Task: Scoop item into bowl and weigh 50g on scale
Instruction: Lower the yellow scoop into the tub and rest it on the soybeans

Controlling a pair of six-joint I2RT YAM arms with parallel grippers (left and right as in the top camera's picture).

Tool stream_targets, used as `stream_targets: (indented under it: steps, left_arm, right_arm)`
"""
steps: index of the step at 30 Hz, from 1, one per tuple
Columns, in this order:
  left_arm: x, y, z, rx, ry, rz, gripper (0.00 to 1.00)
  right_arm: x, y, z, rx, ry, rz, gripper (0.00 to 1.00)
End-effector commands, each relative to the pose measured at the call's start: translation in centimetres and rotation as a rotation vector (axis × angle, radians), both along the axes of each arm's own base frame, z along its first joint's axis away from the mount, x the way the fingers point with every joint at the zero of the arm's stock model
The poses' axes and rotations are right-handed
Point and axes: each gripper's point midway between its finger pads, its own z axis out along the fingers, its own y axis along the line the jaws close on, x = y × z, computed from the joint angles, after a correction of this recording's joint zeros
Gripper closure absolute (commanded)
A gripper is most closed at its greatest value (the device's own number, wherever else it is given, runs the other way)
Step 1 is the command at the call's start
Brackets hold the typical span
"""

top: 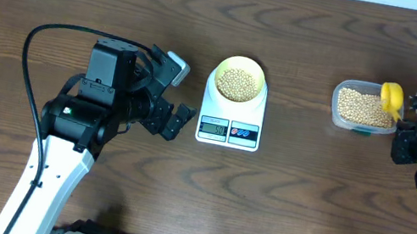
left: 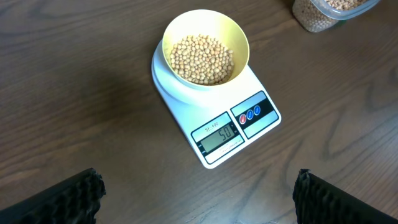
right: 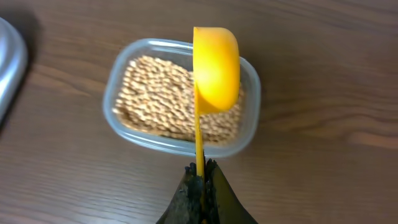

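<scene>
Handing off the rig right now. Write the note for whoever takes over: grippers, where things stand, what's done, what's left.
Left gripper: open, empty, beside the scale.
Right gripper: shut on the scoop handle, scoop over the clear tub.
Bowl sits on the scale, holding beans; display reads 50.
Done: scooping and weighing, by the display.
To do: probably just put the scoop down.
</scene>
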Motion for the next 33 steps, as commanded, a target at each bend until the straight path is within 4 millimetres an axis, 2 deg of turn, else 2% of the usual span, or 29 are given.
stream_targets:
  steps: [1, 10, 16, 23, 24, 27, 30, 33]
  left_arm:
    - [0.0, -0.1, 0.2, -0.010, 0.000, -0.002, 0.00]
    - [0.0, -0.1, 0.2, -0.010, 0.000, -0.002, 0.00]
    - [0.0, -0.1, 0.2, -0.010, 0.000, -0.002, 0.00]
    - [0.0, -0.1, 0.2, -0.010, 0.000, -0.002, 0.00]
    - [0.0, -0.1, 0.2, -0.010, 0.000, -0.002, 0.00]
    - [0.0, -0.1, 0.2, -0.010, 0.000, -0.002, 0.00]
    - [0.0, -0.1, 0.2, -0.010, 0.000, -0.002, 0.00]
    - [0.0, -0.1, 0.2, -0.010, 0.000, -0.002, 0.00]
  right_arm:
    - [-0.2, -1.6, -0.4, -0.095, 0.028, -0.041, 0.99]
    - [-0.2, -1.6, -0.4, -0.086, 0.028, -0.047, 0.99]
    - [-0.5, -1.4, -0.6, 0.042, 0.050, -0.179, 0.99]
    - [-0.2, -1.5, -0.7, 0.390, 0.061, -0.553, 0.99]
    - [-0.1, -1.5, -1.2, 0.496, 0.081, -0.671, 0.99]
    - [0.4, -1.4, -2.5, 0.651, 0.125, -0.828, 0.99]
    - [1.5, -0.4, -3.1, 0.710, 0.147, -0.778, 0.99]
    - [1.6, -0.2, -3.4, 0.721, 0.159, -0.771, 0.99]
